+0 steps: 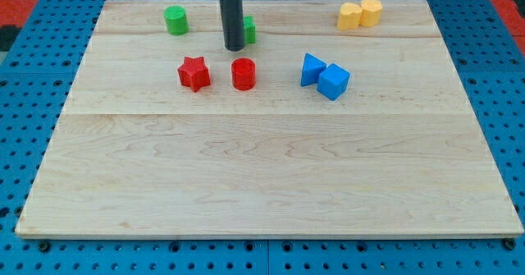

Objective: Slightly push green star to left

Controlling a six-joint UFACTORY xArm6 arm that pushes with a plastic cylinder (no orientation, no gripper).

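Note:
The green star point(248, 31) lies near the view's top, left of centre, and is mostly hidden behind my rod; only its right edge shows. My tip point(234, 47) rests on the board at the star's left front side, touching or almost touching it. A green cylinder point(175, 20) stands further to the view's left on the same row.
A red star point(194, 73) and a red cylinder point(244, 74) lie just below my tip. Two blue blocks point(324, 75) sit together right of centre. Two yellow blocks point(360, 14) sit at the top right. The wooden board point(262, 176) lies on a blue pegboard.

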